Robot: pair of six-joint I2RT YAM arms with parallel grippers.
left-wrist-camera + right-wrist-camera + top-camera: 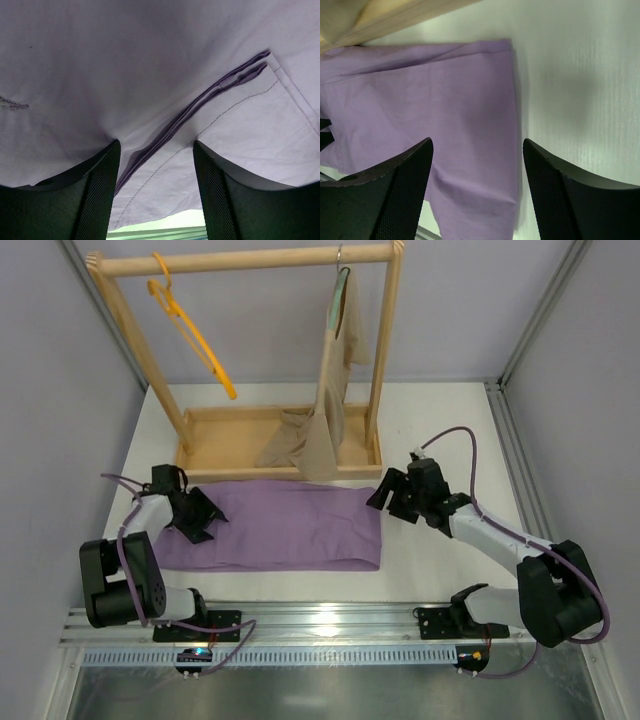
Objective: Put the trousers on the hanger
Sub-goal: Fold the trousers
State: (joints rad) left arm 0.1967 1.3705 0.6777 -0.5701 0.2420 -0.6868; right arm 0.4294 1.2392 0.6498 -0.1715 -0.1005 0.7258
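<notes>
Two arms reach in toward the wooden rack (250,260) in the top view. The trousers (270,525) lie flat on the white table (430,420) just in front of the rack's base tray, stretched about as wide as the rack. The left gripper (195,515) sits low over their left end, and the right gripper (395,495) hangs just beside their right edge. The orange-yellow hanger (190,330) hangs tilted from the rack's top rail near its left post, well apart from the trousers. Near the right post, a grey-green hanger (342,275) carries a beige garment (330,410) that droops into the base tray.

From the left wrist, the left gripper (156,145) has its claw apart, both black fingers (100,185) low against the lilac trousers (125,60). A stitched fold (210,95) runs diagonally between them. I cannot tell whether the fingertips press the cloth or only hover.

From the right wrist, the right gripper (477,142) also has its claw apart and holds nothing. It hangs above the trousers (430,100), whose straight right edge runs between the fingers (555,190), with bare table (580,75) beside it. The rack's wooden base (395,15) crosses the upper left corner, close beyond the cloth.
</notes>
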